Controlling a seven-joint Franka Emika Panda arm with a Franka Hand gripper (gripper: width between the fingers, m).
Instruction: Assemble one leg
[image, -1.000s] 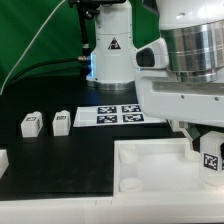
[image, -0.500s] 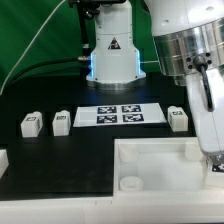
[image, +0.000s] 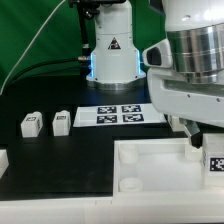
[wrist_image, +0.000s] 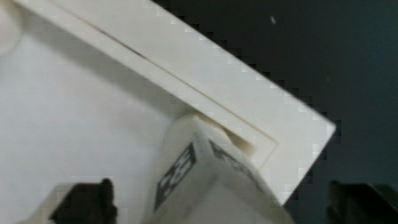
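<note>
A leg (image: 213, 163), a small white block with a black-and-white tag, stands at the corner of the large white rimmed panel (image: 150, 160) on the exterior view's right. My gripper (image: 208, 150) is around it from above. In the wrist view the leg (wrist_image: 217, 178) stands between the two dark fingers (wrist_image: 86, 202), with a gap showing on each side, so the jaws are open. The panel's rim and corner (wrist_image: 267, 110) lie just beyond the leg. Two more legs (image: 31, 124) (image: 61, 122) stand on the black table at the exterior view's left.
The marker board (image: 122, 115) lies on the table behind the panel. The robot's base (image: 110, 55) stands behind it. A white part (image: 3, 158) shows at the exterior view's left edge. The arm fills the exterior view's right side.
The wrist turned to one side half a second ago and has turned back. The leg's tag faces the camera again. The arm now hides a leg that showed beside the marker board.
</note>
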